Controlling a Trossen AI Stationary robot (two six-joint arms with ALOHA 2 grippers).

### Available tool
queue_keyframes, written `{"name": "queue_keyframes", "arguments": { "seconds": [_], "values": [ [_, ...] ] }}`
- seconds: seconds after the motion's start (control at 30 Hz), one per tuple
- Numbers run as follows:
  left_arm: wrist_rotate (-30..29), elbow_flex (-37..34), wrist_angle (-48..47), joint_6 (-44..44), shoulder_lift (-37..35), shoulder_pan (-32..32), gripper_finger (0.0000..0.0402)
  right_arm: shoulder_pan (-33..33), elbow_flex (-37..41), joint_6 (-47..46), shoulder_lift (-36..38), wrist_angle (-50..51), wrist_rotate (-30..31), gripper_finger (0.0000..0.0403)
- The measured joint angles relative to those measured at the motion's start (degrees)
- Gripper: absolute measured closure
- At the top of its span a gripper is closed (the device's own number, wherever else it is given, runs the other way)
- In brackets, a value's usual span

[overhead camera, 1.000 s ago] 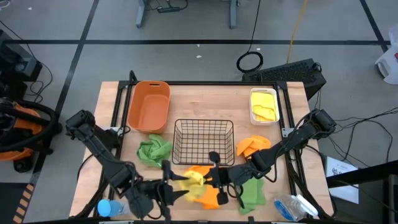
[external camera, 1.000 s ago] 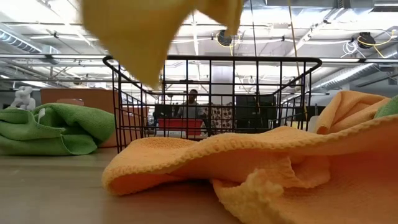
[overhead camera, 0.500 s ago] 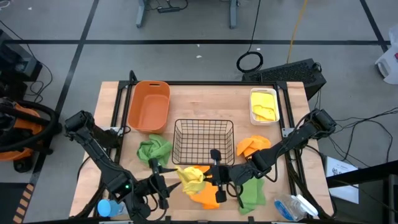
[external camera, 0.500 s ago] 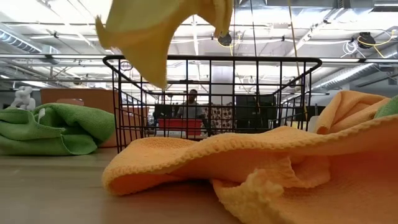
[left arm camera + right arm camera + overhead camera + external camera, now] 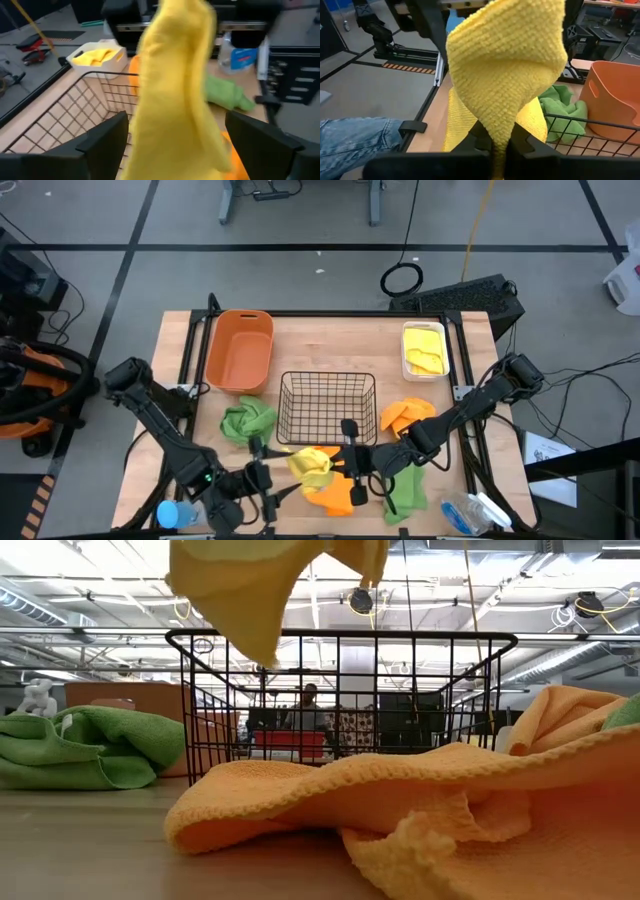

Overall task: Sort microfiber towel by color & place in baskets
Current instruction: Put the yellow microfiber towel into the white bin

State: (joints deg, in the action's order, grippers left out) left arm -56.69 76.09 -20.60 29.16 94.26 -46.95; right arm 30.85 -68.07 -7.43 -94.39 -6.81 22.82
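A yellow towel [image 5: 308, 464] hangs clear of the table in front of the black wire basket [image 5: 327, 406]; in the low view it is the yellow towel [image 5: 250, 585] above the basket's rim. My right gripper [image 5: 336, 465] is shut on it. My left gripper [image 5: 268, 478] is open just to the towel's left, its fingers [image 5: 102, 142] standing wide on either side of the hanging cloth [image 5: 175, 85]. The orange tub [image 5: 240, 350] sits far left. The white bin [image 5: 424, 350] at far right holds yellow cloth. My right gripper [image 5: 501, 142] pinches a bunched fold of the yellow towel [image 5: 505, 115] between its two fingers [image 5: 482, 142]. It comes level from the table's right. The towel is lifted clear and hangs slack below the hold; how many layers, I cannot tell.
Orange towels [image 5: 335, 495] lie under the grippers and fill the low view's foreground [image 5: 400, 810]. A green towel [image 5: 247, 422] lies left of the wire basket, another [image 5: 405, 488] near right, and an orange towel [image 5: 405, 415] right of the basket. Bottles stand at the near edge [image 5: 170, 513].
The yellow towel reached toward my left gripper a second ago. Now it is bunched closer to my right gripper, and its hanging tip has swung toward the table's right. My left gripper has backed a little off the towel.
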Motion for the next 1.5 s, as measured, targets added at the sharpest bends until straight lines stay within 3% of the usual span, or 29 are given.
{"name": "queue_keyframes", "arguments": {
  "seconds": [0.17, 0.33, 0.47, 0.6, 0.8, 0.83, 0.97, 1.27, 1.5],
  "values": [
    [4.93, 0.00, 0.44, -2.65, 0.00, 3.98, 0.0059, 0.02, 0.00, 0.64, 0.00, 0.52, 2.39, 0.0398],
    [14.63, 0.00, 0.63, -4.57, 0.00, 6.98, 0.0060, 0.00, 0.02, 0.66, 0.00, 1.95, 2.81, 0.0397],
    [16.70, 0.00, 0.66, -4.52, 0.20, 7.97, 0.0089, 0.01, 0.02, 1.05, 0.00, 1.95, 2.85, 0.0397],
    [17.07, -0.02, 0.59, -5.20, 1.00, 7.94, 0.0174, 0.02, 0.02, 1.06, 0.00, 1.95, 2.85, 0.0397],
    [17.25, -0.02, 0.65, -5.54, 0.76, 7.06, 0.0369, 0.05, 0.02, -0.08, 0.00, 1.92, 2.47, 0.0392],
    [17.29, -0.02, 0.63, -5.54, 0.54, 6.86, 0.0382, 0.20, 0.02, -0.86, 0.00, 1.79, 2.37, 0.0387],
    [17.23, 0.11, 0.62, -7.01, 0.37, 5.96, 0.0378, 0.95, 0.00, -3.33, 0.01, 2.39, 1.49, 0.0347],
    [17.21, 0.17, 0.36, -19.03, 0.37, 3.85, 0.0391, 2.69, 0.00, -5.52, 0.98, 8.24, -3.25, 0.0214],
    [17.66, 0.17, 0.24, -25.56, 0.37, 4.43, 0.0390, 1.39, 0.02, -2.74, 0.52, 1.23, -3.53, 0.0117]
  ]
}}
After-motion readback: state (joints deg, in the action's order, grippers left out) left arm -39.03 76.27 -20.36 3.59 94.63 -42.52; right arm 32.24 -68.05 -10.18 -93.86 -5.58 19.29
